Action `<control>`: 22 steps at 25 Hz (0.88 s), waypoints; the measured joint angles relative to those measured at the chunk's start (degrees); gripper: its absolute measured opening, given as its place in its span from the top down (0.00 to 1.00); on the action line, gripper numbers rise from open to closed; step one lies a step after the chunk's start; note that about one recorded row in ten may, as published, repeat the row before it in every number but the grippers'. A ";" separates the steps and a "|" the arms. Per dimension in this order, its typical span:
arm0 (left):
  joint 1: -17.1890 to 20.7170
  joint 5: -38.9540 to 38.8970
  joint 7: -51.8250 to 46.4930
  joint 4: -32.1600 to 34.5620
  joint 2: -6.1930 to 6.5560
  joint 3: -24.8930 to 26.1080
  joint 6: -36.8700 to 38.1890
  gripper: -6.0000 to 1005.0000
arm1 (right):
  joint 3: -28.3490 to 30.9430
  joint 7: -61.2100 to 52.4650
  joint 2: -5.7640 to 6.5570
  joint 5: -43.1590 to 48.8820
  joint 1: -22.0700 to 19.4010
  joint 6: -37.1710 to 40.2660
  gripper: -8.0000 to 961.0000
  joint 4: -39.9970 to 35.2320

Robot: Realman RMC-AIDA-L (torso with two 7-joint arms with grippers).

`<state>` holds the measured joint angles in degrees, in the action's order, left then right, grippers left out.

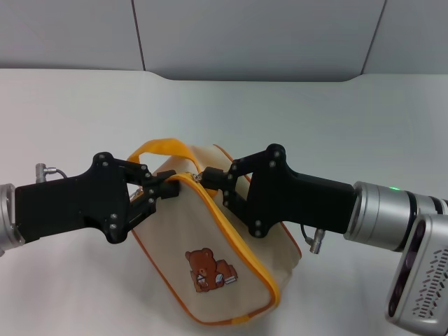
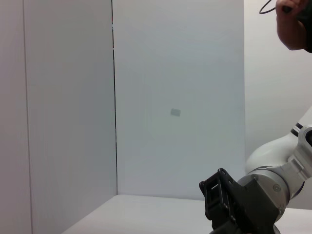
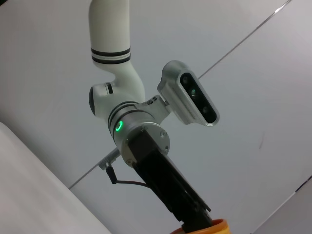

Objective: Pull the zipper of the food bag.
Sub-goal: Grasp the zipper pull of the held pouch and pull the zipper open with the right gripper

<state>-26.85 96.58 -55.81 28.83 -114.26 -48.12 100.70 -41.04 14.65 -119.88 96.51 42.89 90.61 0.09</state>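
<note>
Food bag (image 1: 231, 269) sits centre-bottom of frame on the bench (image 1: 350, 112), left end effector (image 1: 159, 190) clamped on the fabric by the zipper (image 1: 234, 241) top, right end effector (image 1: 213, 178) pinched at the pull tab (image 1: 200, 178) w/ jaws near closed — best to pull steady along the band, left bracing.

Cream food bag (image 1: 231, 245) w/ orange-yellow zipper (image 1: 234, 241), brown bear patch (image 1: 208, 269); black hands.
</note>
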 joint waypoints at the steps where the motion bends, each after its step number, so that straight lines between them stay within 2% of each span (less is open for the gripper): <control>1: 0.07 0.00 0.00 0.00 0.00 0.07 0.05 0.94 | 0.00 0.00 0.00 0.00 0.00 0.00 0.96 0.00; 10: 0.37 0.01 0.00 0.00 0.04 0.13 0.20 0.94 | 0.00 -0.14 0.00 0.60 -1.34 -0.03 0.99 -0.24; 22: 0.40 0.00 0.00 0.00 0.09 0.23 0.24 0.94 | 0.01 -0.81 0.00 0.70 -1.84 0.14 0.97 -0.01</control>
<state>-26.45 96.59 -55.81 28.83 -114.17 -47.89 100.94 -41.03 13.84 -119.88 97.21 41.05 90.75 0.08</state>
